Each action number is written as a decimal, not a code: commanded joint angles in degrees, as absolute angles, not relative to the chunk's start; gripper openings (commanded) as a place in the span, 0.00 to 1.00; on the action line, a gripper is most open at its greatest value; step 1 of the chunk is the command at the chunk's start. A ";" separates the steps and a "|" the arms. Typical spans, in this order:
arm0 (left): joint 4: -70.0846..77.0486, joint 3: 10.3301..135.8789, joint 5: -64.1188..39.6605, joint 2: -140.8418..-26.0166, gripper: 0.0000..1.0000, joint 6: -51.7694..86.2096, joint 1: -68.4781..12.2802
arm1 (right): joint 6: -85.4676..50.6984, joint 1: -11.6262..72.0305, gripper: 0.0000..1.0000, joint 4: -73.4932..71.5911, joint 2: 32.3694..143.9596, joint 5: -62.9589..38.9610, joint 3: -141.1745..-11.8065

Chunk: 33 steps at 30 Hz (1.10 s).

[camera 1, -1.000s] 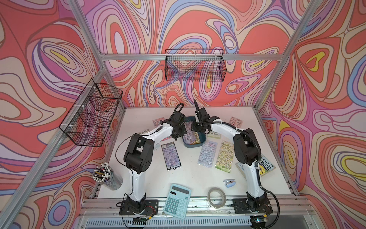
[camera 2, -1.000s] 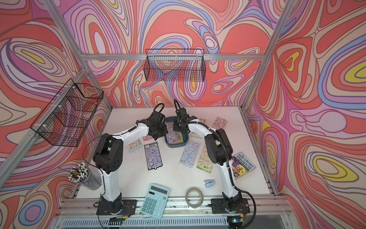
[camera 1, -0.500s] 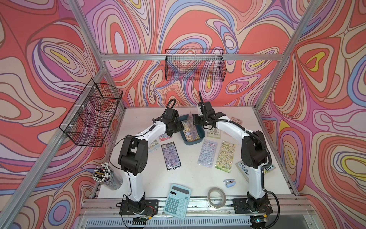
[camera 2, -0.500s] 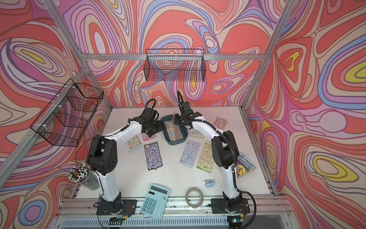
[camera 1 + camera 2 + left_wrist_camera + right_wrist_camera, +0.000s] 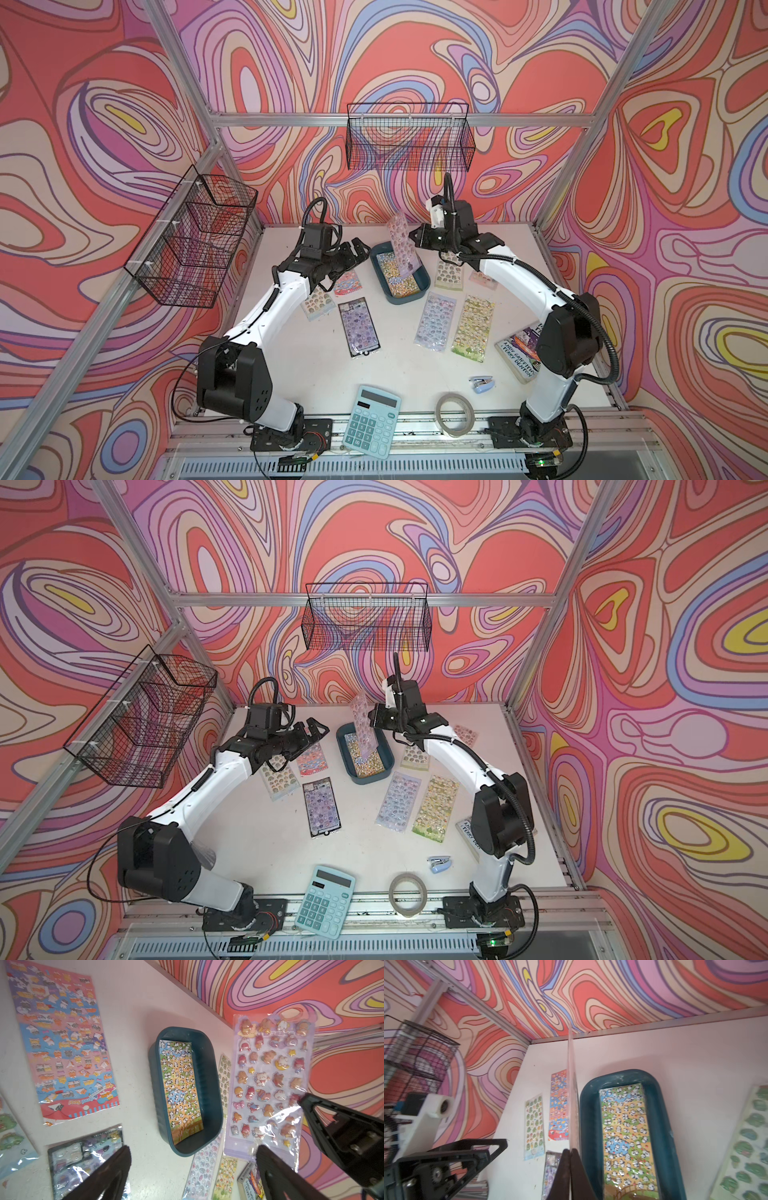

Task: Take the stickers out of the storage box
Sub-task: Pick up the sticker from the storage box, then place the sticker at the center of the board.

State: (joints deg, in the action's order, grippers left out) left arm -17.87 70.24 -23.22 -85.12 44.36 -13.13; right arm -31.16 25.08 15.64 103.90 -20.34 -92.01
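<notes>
My right gripper (image 5: 414,241) pinches a purple sheet (image 5: 402,245) of glossy bear stickers, upright over the teal box (image 5: 398,300) at the table's far middle. A panda sheet (image 5: 180,1088) lies flat inside. My left gripper (image 5: 360,248) gapes wide, empty, just beside the box. More sheets (image 5: 434,320) dot the white table (image 5: 316,374) (swirl-patterned walls (image 5: 415,62) all round). My right arm (image 5: 519,278) hides part of the book (image 5: 517,351).

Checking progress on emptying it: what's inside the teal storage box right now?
A panda sticker sheet lies flat on the floor of the storage box. Anything beneath that sheet is covered.
</notes>
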 commanded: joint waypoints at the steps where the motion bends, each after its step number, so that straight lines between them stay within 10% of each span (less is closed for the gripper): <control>1: -11.51 66.64 -32.53 -82.72 0.99 47.11 -11.48 | -37.55 24.17 0.00 5.02 103.66 -34.02 -88.71; 8: 0.79 60.55 -42.25 -81.30 0.90 53.74 -7.91 | -53.73 24.09 0.00 -17.15 106.34 -48.81 -83.63; 19: 12.61 61.17 -46.05 -84.96 0.47 62.09 -7.91 | -61.94 24.94 0.00 -25.84 108.85 -51.60 -81.10; 27: 7.84 62.50 -41.94 -85.00 0.52 59.43 -8.00 | -66.34 25.73 0.00 -30.68 110.28 -52.60 -80.85; 33: 7.25 64.18 -41.89 -84.21 0.06 59.59 -8.04 | -64.17 26.67 0.00 -27.24 111.28 -51.08 -81.28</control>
